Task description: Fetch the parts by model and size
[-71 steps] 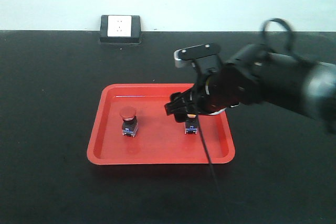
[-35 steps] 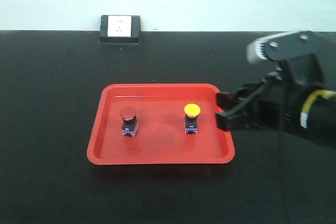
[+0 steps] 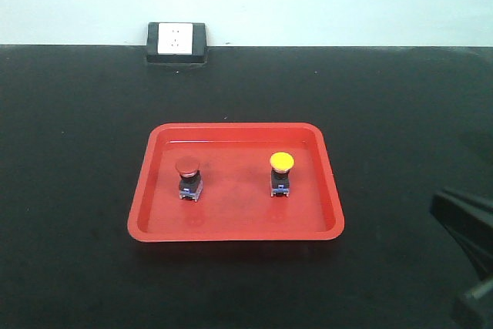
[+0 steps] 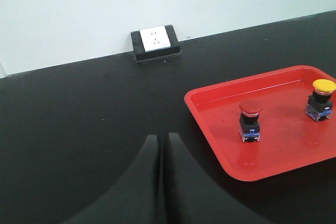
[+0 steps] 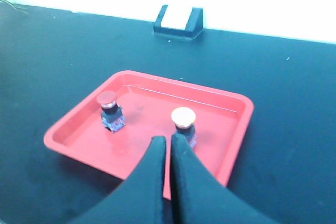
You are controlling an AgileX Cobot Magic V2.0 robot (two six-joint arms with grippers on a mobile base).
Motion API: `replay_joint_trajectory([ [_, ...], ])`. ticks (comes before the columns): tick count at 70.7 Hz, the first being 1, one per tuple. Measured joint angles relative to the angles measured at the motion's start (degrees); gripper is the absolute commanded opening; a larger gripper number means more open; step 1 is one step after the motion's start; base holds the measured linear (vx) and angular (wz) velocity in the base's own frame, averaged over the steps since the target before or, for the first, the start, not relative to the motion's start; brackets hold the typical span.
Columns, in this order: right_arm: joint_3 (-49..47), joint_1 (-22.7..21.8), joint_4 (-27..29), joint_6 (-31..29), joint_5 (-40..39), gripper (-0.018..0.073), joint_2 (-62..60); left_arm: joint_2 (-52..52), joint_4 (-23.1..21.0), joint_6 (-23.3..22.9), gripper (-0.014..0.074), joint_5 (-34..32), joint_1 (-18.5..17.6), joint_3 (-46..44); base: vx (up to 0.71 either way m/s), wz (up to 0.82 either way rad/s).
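With both my pincers pressed narrow and empty, the right pincer (image 5: 169, 148) sits nearer: the yellow switch (image 5: 184, 123) stands upright just ahead, the red switch (image 5: 109, 110) ahead-left, both in the tray (image 5: 231, 153). My left pincer (image 4: 161, 150) hangs well apart over the surface (image 4: 79, 119).

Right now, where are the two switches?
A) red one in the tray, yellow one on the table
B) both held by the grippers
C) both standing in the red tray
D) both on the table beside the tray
C: the red switch and the yellow switch both stand upright inside the tray, apart from each other.
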Motion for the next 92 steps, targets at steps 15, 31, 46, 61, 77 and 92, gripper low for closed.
replay_joint_trajectory([
  [15, 7.52, 0.00, -0.68, -0.30, 0.00, -0.0006, -10.40, 0.00, 0.00, 0.00, -0.0006, 0.00, 0.00, 0.00, 0.00, 0.00],
  [31, 9.33, 0.00, -0.84, -0.30, 0.19, -0.0006, -13.60, 0.00, 0.00, 0.00, -0.0006, 0.00, 0.00, 0.00, 0.00, 0.00],
  [46, 9.40, 0.00, -0.84, -0.30, 0.43, -0.0006, -13.60, 0.00, 0.00, 0.00, -0.0006, 0.00, 0.00, 0.00, 0.00, 0.00],
  [61, 9.40, 0.00, -0.84, -0.30, 0.44, -0.0006, -13.60, 0.00, 0.00, 0.00, -0.0006, 0.00, 0.00, 0.00, 0.00, 0.00],
  [77, 9.40, 0.00, -0.84, -0.30, 0.55, -0.0006, -13.60, 0.00, 0.00, 0.00, -0.0006, 0.00, 0.00, 0.00, 0.00, 0.00],
  [92, 9.40, 0.00, -0.84, -0.30, 0.64, -0.0006, -13.60, 0.00, 0.00, 0.00, -0.0006, 0.00, 0.00, 0.00, 0.00, 0.00],
])
